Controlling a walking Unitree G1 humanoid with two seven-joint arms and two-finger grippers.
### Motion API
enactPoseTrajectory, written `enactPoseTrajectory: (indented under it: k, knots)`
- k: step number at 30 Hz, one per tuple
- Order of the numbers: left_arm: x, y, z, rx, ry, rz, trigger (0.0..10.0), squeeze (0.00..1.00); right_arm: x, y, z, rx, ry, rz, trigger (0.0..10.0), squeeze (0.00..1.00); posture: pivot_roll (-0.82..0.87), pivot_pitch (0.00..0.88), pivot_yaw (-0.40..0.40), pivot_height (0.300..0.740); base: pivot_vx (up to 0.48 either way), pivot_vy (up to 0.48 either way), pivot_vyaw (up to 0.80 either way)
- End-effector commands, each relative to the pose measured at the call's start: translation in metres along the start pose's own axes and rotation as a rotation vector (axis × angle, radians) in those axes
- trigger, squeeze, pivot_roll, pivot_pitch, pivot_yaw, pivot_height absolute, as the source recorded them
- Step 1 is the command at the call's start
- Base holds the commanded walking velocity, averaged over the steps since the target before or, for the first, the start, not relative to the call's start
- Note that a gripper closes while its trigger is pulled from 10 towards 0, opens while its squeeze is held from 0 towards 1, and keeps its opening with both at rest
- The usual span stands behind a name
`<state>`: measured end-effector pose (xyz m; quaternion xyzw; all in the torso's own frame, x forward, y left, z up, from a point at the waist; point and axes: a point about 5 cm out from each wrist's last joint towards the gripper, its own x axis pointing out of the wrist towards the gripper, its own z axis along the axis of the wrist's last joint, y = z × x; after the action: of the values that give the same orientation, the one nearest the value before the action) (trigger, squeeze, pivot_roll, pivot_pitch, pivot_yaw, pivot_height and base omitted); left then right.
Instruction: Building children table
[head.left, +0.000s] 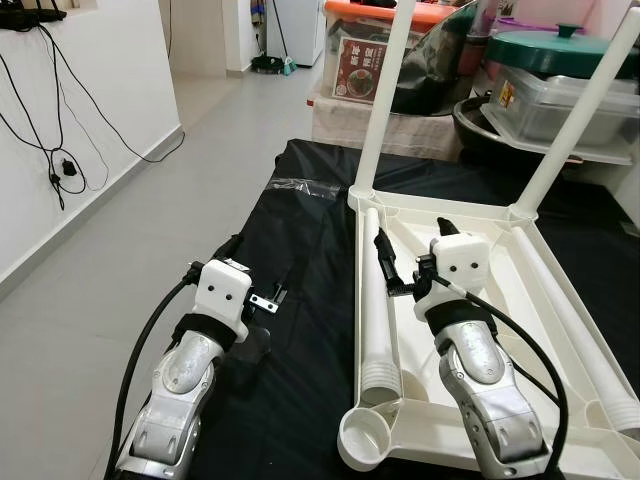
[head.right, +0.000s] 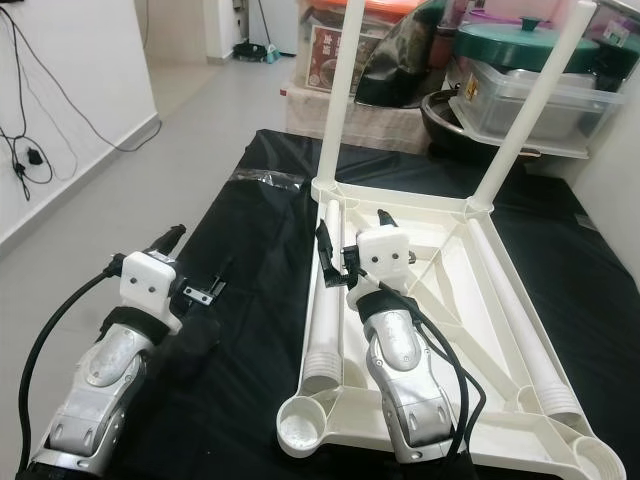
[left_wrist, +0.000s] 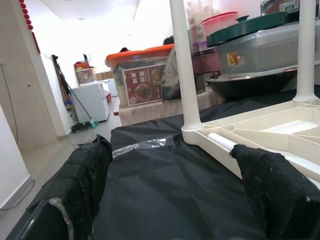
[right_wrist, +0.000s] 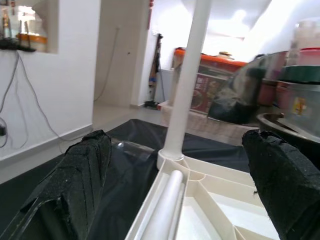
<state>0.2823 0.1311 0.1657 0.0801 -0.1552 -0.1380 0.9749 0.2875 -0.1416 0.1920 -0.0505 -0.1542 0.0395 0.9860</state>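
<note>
Tabletop (head.left: 520, 300) lies upside down on black sheet (head.left: 300, 330), two legs (head.left: 385, 95) screwed in upright at its far corners, two loose legs (head.left: 375, 310) lying in its frame. Right gripper (head.left: 410, 245) hovers over the left loose leg, fingers spread, holding nothing. Left gripper (head.left: 255, 270) hovers over sheet beside the tabletop, fingers apart, empty.

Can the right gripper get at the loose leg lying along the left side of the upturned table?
Probably yes. The right gripper hangs open above the loose leg inside the table frame, nothing lies between them.

A cluttered home: tiled floor (head.left: 210, 140), stacked storage boxes (head.left: 365, 55), small fridge (left_wrist: 92, 100).
</note>
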Motion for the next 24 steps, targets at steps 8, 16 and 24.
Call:
enactPoseTrajectory:
  k: [8, 16, 24]
  knots:
    - [-0.005, 0.002, 0.000, 0.028, 0.023, -0.009, 10.0, 0.00, 0.000, -0.003, 0.002, 0.014, -0.008, -0.042, 10.0, 0.00, 0.09, 0.000, -0.069, 0.740, 0.000, -0.271, -0.56]
    - [-0.004, 0.001, 0.002, 0.029, 0.025, -0.017, 10.0, 0.00, -0.002, 0.003, 0.003, -0.009, -0.021, -0.010, 10.0, 0.00, 0.08, 0.000, -0.067, 0.740, 0.000, -0.129, -0.50]
    - [-0.005, -0.002, 0.003, 0.028, 0.033, -0.017, 10.0, 0.00, -0.002, 0.010, 0.000, -0.014, -0.008, 0.021, 10.0, 0.00, 0.09, 0.000, -0.073, 0.740, 0.000, 0.000, 0.00]
